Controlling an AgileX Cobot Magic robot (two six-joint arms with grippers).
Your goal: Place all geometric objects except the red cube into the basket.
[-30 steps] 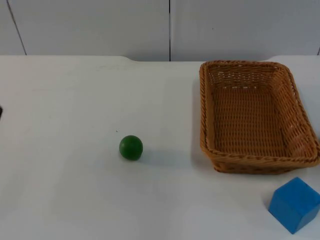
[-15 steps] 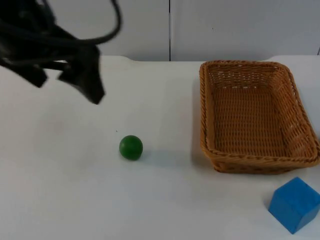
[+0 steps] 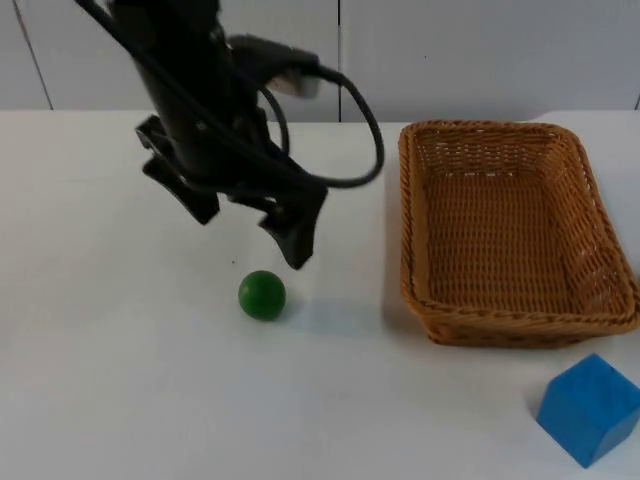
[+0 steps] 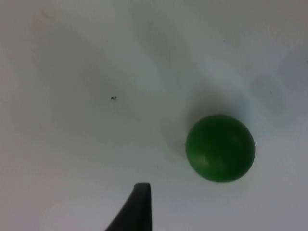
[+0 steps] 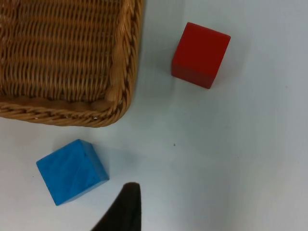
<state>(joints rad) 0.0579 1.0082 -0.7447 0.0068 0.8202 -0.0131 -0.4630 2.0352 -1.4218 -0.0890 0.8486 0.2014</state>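
Basket (image 3: 515, 232) holds nothing, sits at table (image 3: 120, 400) right. Green ball (image 3: 262, 295) left of it, blue cube (image 3: 589, 408) by its near corner, red cube (image 5: 200, 55) beside it. Left gripper (image 3: 250, 225), jaws spread, has moved in above ball since half a second ago. Right gripper: can't tell.

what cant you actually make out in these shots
- Left hand above the green ball in the top view: the arm's own bulk hides part of the fingers, though they stand spread apart.
- Blue cube: the top view's edge cuts off its corner.
- Red cube: beside the basket in the right wrist view, but the top view doesn't show it.
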